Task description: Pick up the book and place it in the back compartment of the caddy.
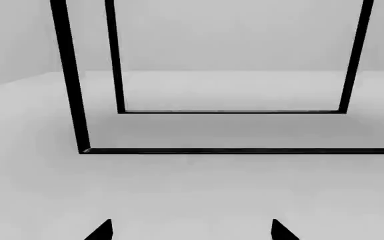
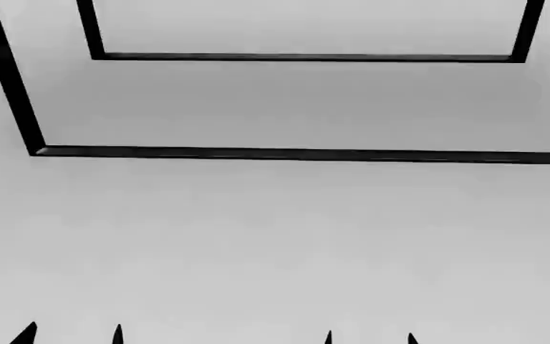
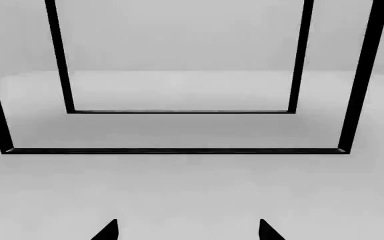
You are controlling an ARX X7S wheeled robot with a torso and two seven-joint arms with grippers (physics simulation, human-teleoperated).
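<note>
The book, the caddy and its back compartment are out of view in all three views. Only black fingertips show. In the head view my left gripper (image 2: 72, 335) and right gripper (image 2: 369, 338) poke up from the lower edge, each with its tips apart. The left wrist view shows the left gripper (image 1: 192, 231) open over bare grey floor, with nothing between its fingers. The right wrist view shows the right gripper (image 3: 187, 231) open in the same way, also holding nothing.
A thin black frame stands ahead on the pale grey floor. Its near floor bar (image 2: 304, 153) and far floor bar (image 2: 304, 56) run across, with upright black legs (image 2: 8, 79) at the ends. The same near bar (image 1: 245, 150) (image 3: 172, 150) shows in both wrist views.
</note>
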